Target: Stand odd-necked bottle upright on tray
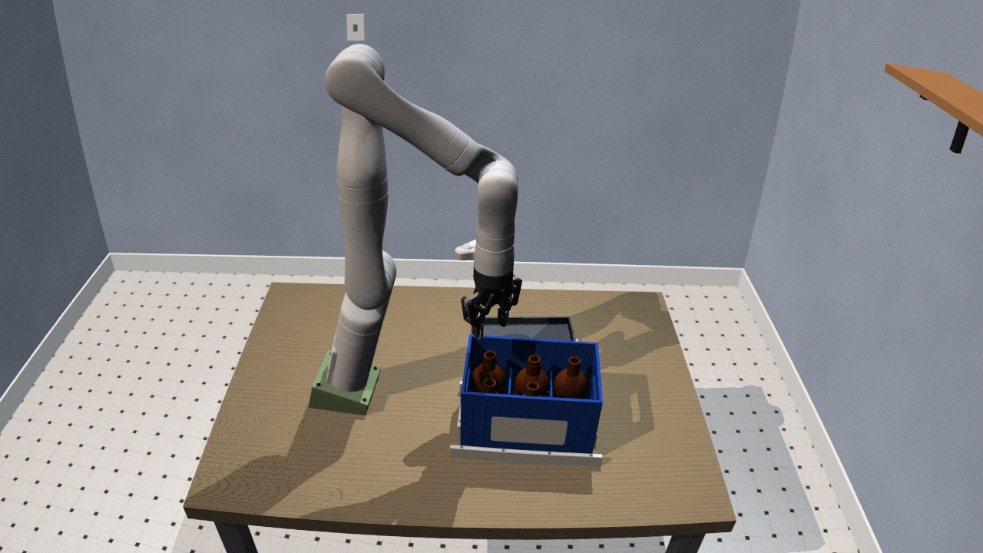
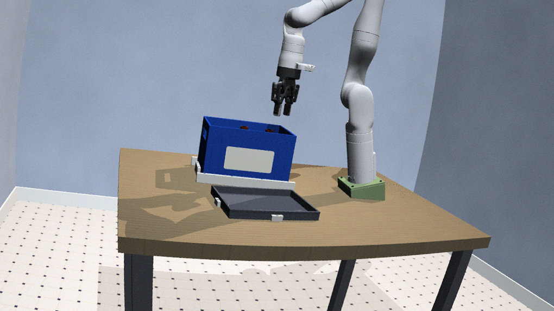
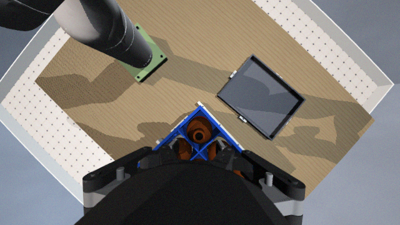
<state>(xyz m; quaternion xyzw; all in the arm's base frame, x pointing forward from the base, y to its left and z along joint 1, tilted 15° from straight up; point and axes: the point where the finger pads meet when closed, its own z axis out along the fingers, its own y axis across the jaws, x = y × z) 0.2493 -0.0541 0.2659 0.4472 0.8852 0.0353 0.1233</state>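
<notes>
The blue crate [image 1: 474, 421] [image 2: 212, 145] [image 3: 200, 110] holds five brown bottles. Three stand in the back row in the top view: a left one [image 1: 489, 372], a middle one [image 1: 531, 378] and a right one [image 1: 570, 382]. A front left bottle [image 1: 489, 383] and a front middle bottle [image 1: 532, 388] show only their tops. I cannot tell which neck differs. My gripper [image 1: 490, 328] [image 2: 281, 113] [image 3: 197, 145] is open and empty, above the crate's rim on its back left side. The dark tray [image 1: 546, 330] [image 2: 262, 204] [image 3: 281, 107] lies behind the crate and has nothing on it.
White strips [image 1: 525, 455] [image 2: 245, 182] edge the crate's foot, and small white blocks [image 2: 277, 217] [image 3: 242, 119] touch the tray's sides. The arm's green base [image 1: 340, 397] [image 2: 367, 188] [image 3: 153, 59] stands left of the crate in the top view. A wooden shelf [image 1: 941, 92] hangs on the wall, away from the table.
</notes>
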